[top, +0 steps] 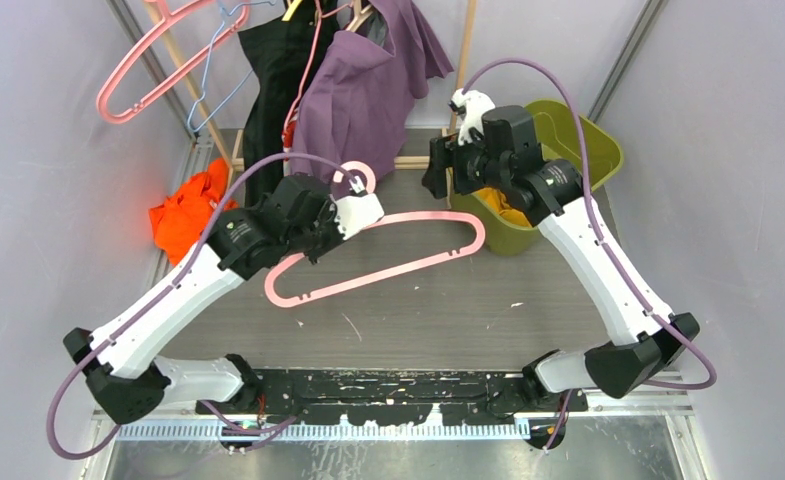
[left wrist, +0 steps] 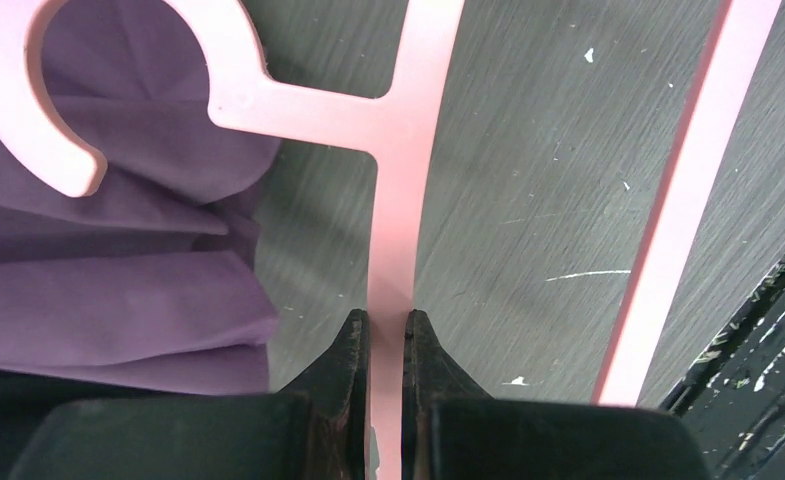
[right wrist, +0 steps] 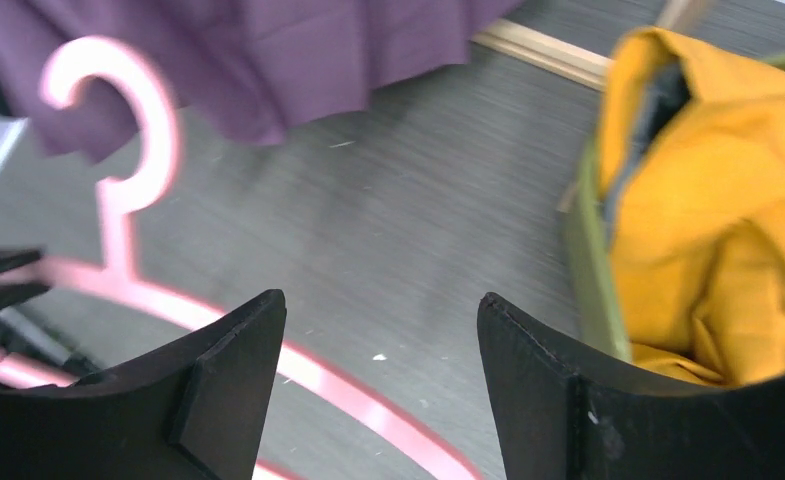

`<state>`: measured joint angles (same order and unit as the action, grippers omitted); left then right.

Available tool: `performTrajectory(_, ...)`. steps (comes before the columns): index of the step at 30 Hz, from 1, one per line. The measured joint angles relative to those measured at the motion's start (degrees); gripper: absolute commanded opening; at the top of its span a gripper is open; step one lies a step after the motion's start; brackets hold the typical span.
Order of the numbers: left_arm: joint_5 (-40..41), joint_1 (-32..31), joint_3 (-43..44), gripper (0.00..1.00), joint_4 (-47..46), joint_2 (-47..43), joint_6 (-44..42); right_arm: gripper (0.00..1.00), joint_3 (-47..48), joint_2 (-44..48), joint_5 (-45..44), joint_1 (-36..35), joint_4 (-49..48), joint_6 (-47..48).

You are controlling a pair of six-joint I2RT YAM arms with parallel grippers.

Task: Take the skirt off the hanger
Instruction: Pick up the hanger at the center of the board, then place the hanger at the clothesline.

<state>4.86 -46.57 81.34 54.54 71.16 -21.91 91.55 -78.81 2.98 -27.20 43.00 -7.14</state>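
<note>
Since the pink hanger (left wrist: 398, 200) carries no cloth in any view, the skirt seems to be off it already. My best guess is that the yellow cloth (right wrist: 708, 200) bunched in the green bin (top: 598, 140) is that skirt, though nothing confirms it. The left pincer (left wrist: 386, 325) is clenched on the hanger's shoulder bar just beside the neck, with the hanger lying roughly flat over the bench (top: 418, 320). It is held in the air above the bench, not resting on it. The right pincer (right wrist: 380, 310) is released, jaws wide with nothing between them, beside the bin's near rim.

The cloth looks thin, soft and light. It folds into deep creases and slumps against the bin wall, so it would drape rather than keep any shape. A pinch on a raised fold or along an edge should hold, while a flat patch would likely slip. The hanger looks like stiff, smooth plastic, probably slippery, so the neck is a sound place to grip. A purple garment (top: 368, 90) hangs at the back near the hook and could snag it.
</note>
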Motion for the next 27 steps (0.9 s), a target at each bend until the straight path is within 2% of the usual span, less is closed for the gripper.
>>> performTrajectory(7, -2.14, 0.00, -0.83, 0.00, -1.03, -5.62, -5.90, 0.70, 6.32, -0.04, 11.85, -3.06, 3.41, 0.79)
performTrajectory(13, -5.18, 0.00, -2.82, 0.00, -2.21, -11.87, -10.10, 0.69, 7.39, -2.64, 18.78, -5.18, 5.57, 0.81)
performTrajectory(21, -7.43, -0.11, -1.64, 0.00, -1.90, -12.28, -11.76, 0.67, 7.19, -7.65, 21.64, -10.80, 6.58, 0.92)
performTrajectory(27, -7.43, -0.26, -1.68, 0.00, -1.81, -12.41, -13.11, 0.67, 7.34, -7.85, 21.57, -11.98, 6.62, 1.05)
